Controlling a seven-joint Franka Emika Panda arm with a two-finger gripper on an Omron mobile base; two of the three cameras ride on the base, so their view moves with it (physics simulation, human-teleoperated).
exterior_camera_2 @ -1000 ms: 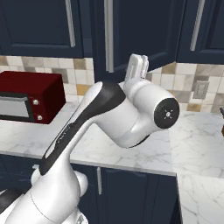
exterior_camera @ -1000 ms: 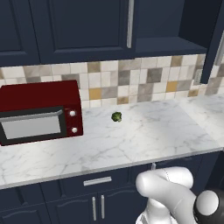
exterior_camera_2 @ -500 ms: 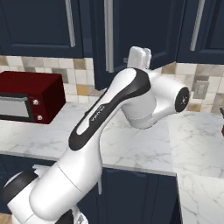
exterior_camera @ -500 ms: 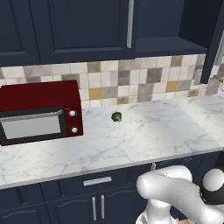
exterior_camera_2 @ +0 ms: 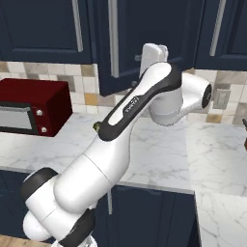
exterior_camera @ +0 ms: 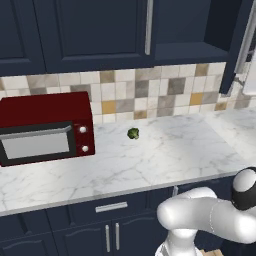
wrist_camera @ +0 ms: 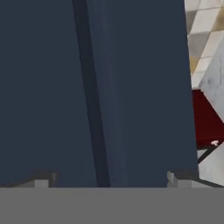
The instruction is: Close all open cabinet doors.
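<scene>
One cabinet door [wrist_camera: 131,87] right against tool [wrist_camera: 109,179]

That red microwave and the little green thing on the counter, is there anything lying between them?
No. In the left base view the stretch between the red microwave and the small green item is bare white marble counter.

Identified as a rendered domestic kitchen. Noted a white marble counter [exterior_camera: 165,150] with a red microwave [exterior_camera: 45,127] and a small green broccoli floret [exterior_camera: 133,133], a mosaic tile backsplash [exterior_camera: 150,92], navy wall-cabinet doors [exterior_camera: 95,30] with slim silver bar handles [exterior_camera: 148,27], and navy drawer fronts [exterior_camera: 110,207] below. Also recorded a wall outlet [exterior_camera_2: 221,99] on the tiles.
</scene>
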